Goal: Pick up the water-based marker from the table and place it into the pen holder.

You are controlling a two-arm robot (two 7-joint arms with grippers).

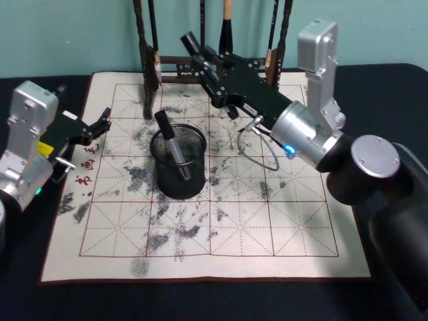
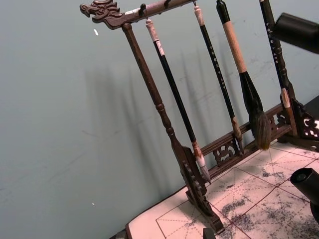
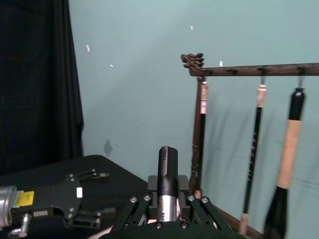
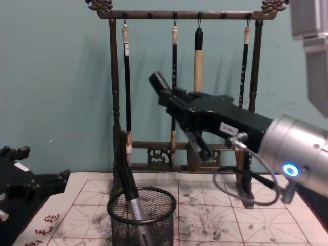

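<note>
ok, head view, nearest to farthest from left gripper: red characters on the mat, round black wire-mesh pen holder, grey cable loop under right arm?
1. Red characters, left edge of the mat, beside the left gripper.
2. Pen holder, mat centre.
3. Cable loop, right of the holder.

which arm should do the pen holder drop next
Right: the right end effector is shut on a marker, raised near the pen holder. The left end effector sits empty at the mat's left edge.
</note>
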